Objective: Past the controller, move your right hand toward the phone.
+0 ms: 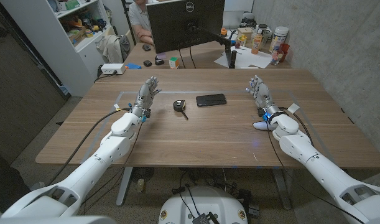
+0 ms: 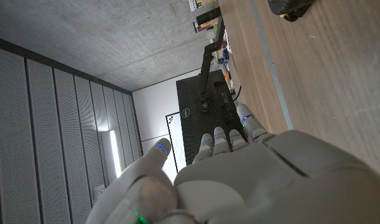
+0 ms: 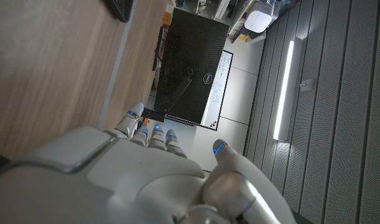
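Your right hand (image 1: 259,92) is held edge-down above the right side of the table (image 1: 196,140), fingers apart and reaching toward the far side, with nothing in it. In the right wrist view that hand (image 3: 146,180) shows its back, the fingers (image 3: 153,138) lying side by side and the thumb held off from them, over bare wood. The white controller (image 1: 262,126) lies on the table just behind your right wrist, on the near side, partly hidden by the arm. The phone (image 1: 211,99) lies flat and face up near the middle of the table, to the left of your right hand and well apart from it; a dark corner of it shows in the right wrist view (image 3: 120,9). Just left of the phone lies a black tape measure (image 1: 180,106). Your left hand (image 1: 146,94) is above the left side of the table, left of the tape measure, also with fingers spread and holding nothing; its back shows in the left wrist view (image 2: 239,180). A monitor (image 1: 185,25) stands at the far edge, with a person (image 1: 140,18) seated behind it.
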Robot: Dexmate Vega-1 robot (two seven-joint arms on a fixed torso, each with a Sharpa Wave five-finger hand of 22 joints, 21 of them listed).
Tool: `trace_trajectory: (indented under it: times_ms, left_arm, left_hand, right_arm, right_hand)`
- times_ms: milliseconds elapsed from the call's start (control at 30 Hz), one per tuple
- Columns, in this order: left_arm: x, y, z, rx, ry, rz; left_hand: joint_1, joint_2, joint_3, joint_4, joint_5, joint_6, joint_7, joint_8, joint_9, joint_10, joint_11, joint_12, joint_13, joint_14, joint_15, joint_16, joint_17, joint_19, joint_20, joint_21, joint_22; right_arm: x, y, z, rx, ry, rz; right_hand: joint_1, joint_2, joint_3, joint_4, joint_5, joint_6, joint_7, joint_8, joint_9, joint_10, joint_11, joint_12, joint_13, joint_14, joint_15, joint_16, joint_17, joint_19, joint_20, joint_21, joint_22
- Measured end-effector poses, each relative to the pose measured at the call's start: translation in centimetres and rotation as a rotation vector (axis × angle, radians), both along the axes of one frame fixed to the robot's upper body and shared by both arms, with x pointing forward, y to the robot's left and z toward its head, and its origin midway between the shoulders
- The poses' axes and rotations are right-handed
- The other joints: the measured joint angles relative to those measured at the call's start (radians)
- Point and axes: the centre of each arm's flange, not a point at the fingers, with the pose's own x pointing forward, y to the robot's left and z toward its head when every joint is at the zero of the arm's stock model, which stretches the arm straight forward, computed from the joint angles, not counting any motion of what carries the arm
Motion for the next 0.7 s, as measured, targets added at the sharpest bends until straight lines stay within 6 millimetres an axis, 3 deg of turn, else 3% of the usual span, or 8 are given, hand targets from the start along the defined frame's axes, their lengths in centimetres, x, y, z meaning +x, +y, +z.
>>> trace_trajectory:
  times_ms: [300,533,700]
  left_arm:
    - [0.10,0.02,0.03,-0.001,0.000,0.000]
    - [0.19,0.07,0.02,-0.001,0.000,-0.001]
    - [0.38,0.10,0.04,-0.001,0.002,-0.001]
  left_hand:
    - [0.000,0.000,0.000,0.000,0.000,0.000,0.000,0.000,0.000,0.000,0.000,0.000,0.000,0.000,0.000,0.000,0.000,0.000,0.000,0.006,0.000]
    - [0.000,0.000,0.000,0.000,0.000,0.000,0.000,0.000,0.000,0.000,0.000,0.000,0.000,0.000,0.000,0.000,0.000,-0.003,0.003,0.006,0.000]
    - [0.000,0.000,0.000,0.000,0.000,0.000,0.000,0.004,0.000,-0.003,-0.004,0.000,0.000,0.000,0.000,0.000,0.000,-0.005,0.006,0.006,0.000]
  right_arm:
    - [-0.01,-0.04,0.23,0.001,-0.006,-0.001]
    - [-0.18,0.08,0.60,0.002,-0.017,-0.003]
    - [-0.37,0.20,0.79,-0.004,-0.023,-0.008]
  right_hand:
    - [0.000,0.000,0.000,0.000,0.000,0.007,-0.007,0.000,0.000,0.000,0.000,0.000,0.000,-0.003,0.010,0.000,0.000,-0.007,0.007,0.002,0.000]
    - [0.000,0.000,-0.002,-0.002,0.000,0.037,-0.047,0.008,0.005,0.006,0.005,0.000,0.000,0.038,0.052,0.016,-0.003,-0.005,0.114,0.002,0.000]
    - [0.021,0.003,-0.004,-0.029,-0.004,0.055,-0.076,0.008,0.005,0.021,0.000,0.000,0.000,0.073,0.075,0.016,-0.007,-0.004,0.179,0.001,0.000]
